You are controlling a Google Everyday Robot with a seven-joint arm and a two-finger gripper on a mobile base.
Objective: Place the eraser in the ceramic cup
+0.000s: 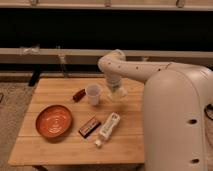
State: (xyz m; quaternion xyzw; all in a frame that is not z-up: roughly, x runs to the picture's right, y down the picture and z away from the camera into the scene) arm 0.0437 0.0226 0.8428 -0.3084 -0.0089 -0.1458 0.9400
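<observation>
While the arm (131,68) bends down from the robot's big white body (176,120) on the right, the gripper (117,93) hangs well above the wooden table (55,150), near its far edge and just beside the cup (93,94) – to the cup's right, not over it. Its fingers are pressed together; whether anything is pinched between them cannot be told. The cup stands upright near the middle of the table. Close by on its left lies a small reddish-brown piece (78,95). Nearer the front, a flat dark block (89,127) lies slantwise just beside a long white bottle (109,127) that rests on its side. An orange bowl (53,121) sits well apart at the left. Which thing is the eraser cannot be told for certain – nothing shows inside the cup.
</observation>
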